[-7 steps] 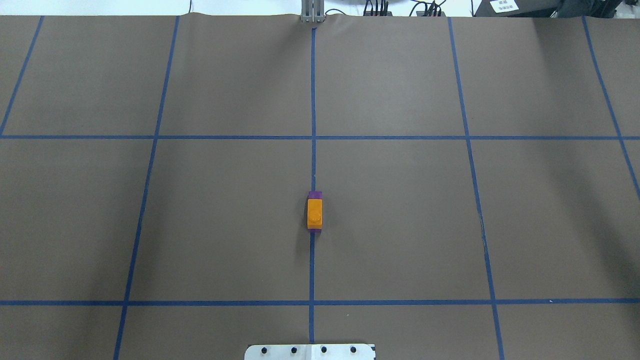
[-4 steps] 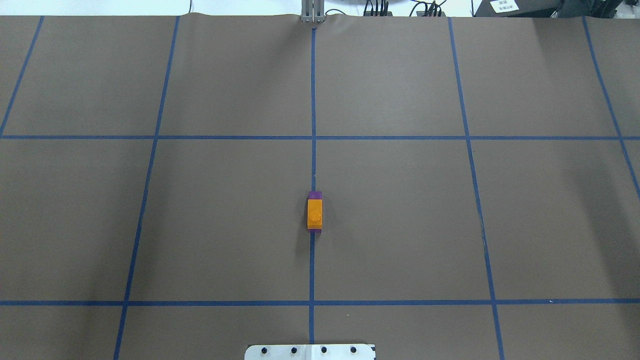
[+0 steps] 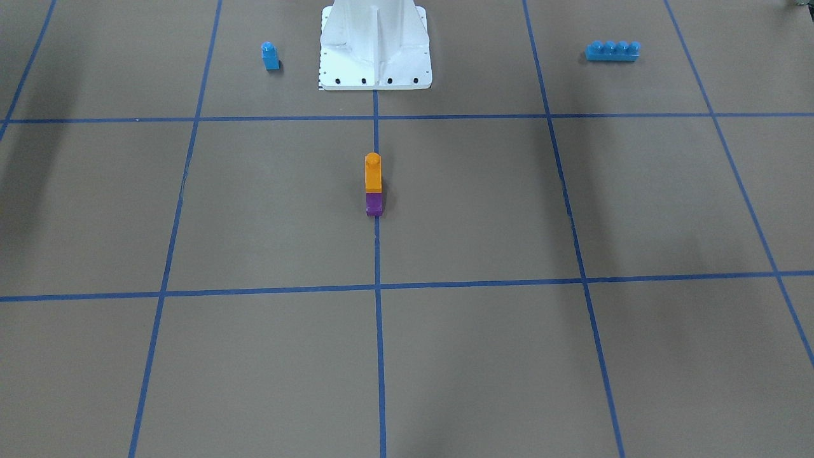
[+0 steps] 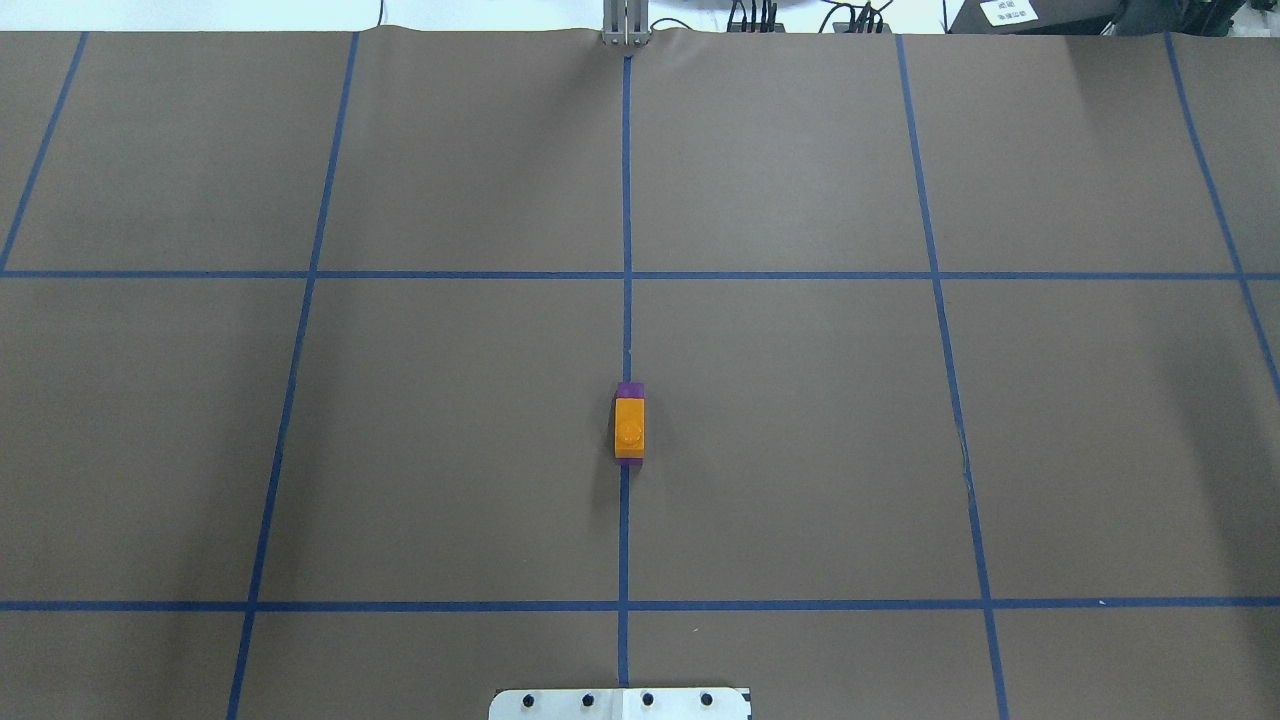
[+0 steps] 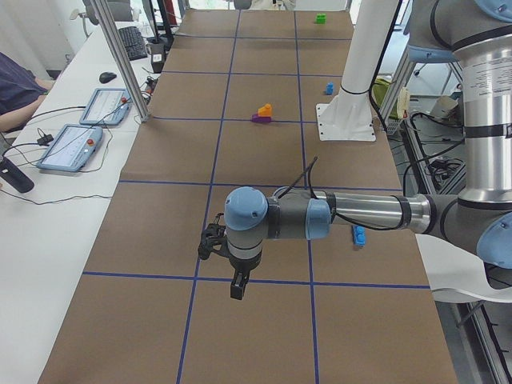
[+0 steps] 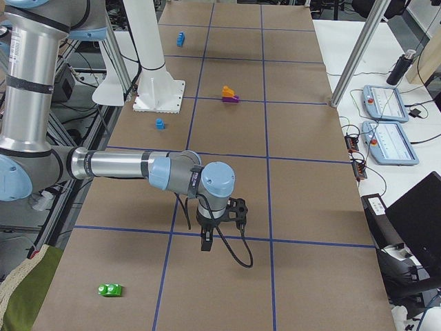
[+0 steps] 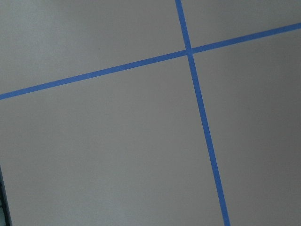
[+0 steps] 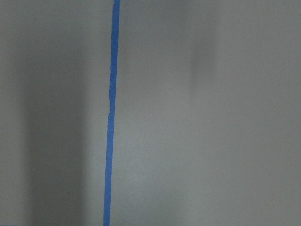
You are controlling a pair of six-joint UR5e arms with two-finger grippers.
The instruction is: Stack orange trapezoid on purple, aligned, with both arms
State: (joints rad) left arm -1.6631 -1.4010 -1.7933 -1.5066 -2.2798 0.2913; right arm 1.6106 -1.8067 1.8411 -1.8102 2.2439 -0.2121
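The left gripper (image 5: 238,285) and right gripper (image 6: 205,241) are wide open, held over the surface (image 4: 800,450) well apart from the stack. The orange trapezoid (image 4: 629,428) is seated on the purple (image 4: 630,389) at centre, on the tape line (image 4: 626,330). Any pull-back is judged best made high, so nothing is nudged.

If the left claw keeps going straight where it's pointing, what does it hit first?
Probably the bare table, near a tape crossing: the left claw points roughly down, and its wrist view shows no block below. Its height is unclear.
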